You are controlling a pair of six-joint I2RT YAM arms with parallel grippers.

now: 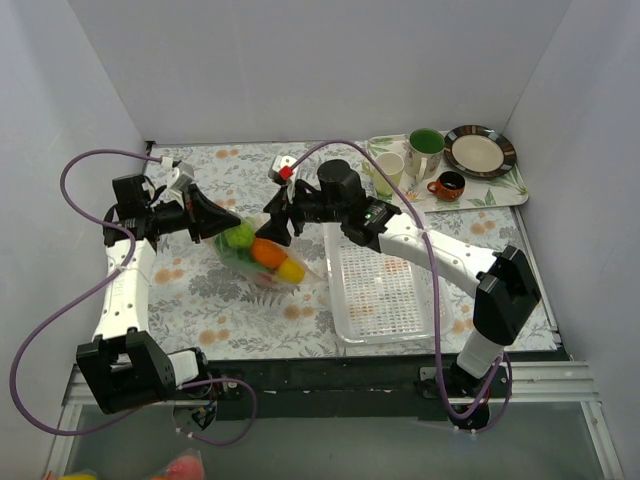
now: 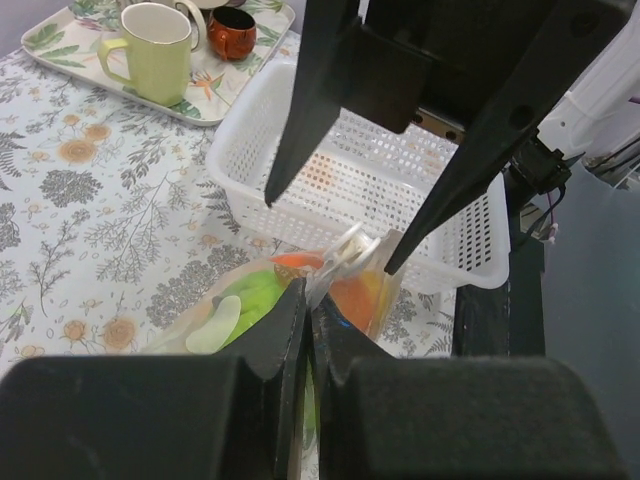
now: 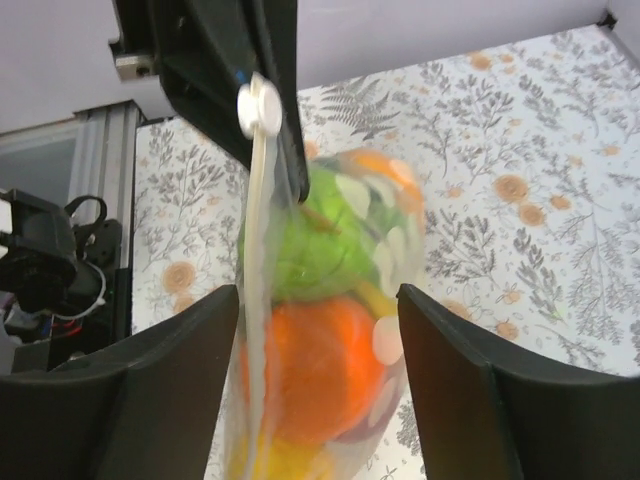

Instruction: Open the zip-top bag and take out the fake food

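Note:
The zip-top bag [image 1: 262,256] is clear with white dots and hangs tilted above the table's left half. Inside it are fake food pieces: a green one [image 1: 238,236], an orange [image 1: 268,252] and a yellow one [image 1: 290,270]. My left gripper [image 1: 222,228] is shut on the bag's top edge, as the left wrist view [image 2: 308,302] shows. My right gripper [image 1: 278,228] is open, with one finger on each side of the bag [image 3: 330,300], not pinching it. A white zip slider [image 3: 258,105] sits on the edge next to the left fingers.
A white perforated basket [image 1: 385,290] lies right of the bag. A floral tray [image 1: 505,192] at the back right holds a green mug [image 1: 425,150], a pale cup [image 1: 388,170], a small brown cup [image 1: 447,185] and a plate [image 1: 480,150]. White walls enclose the table.

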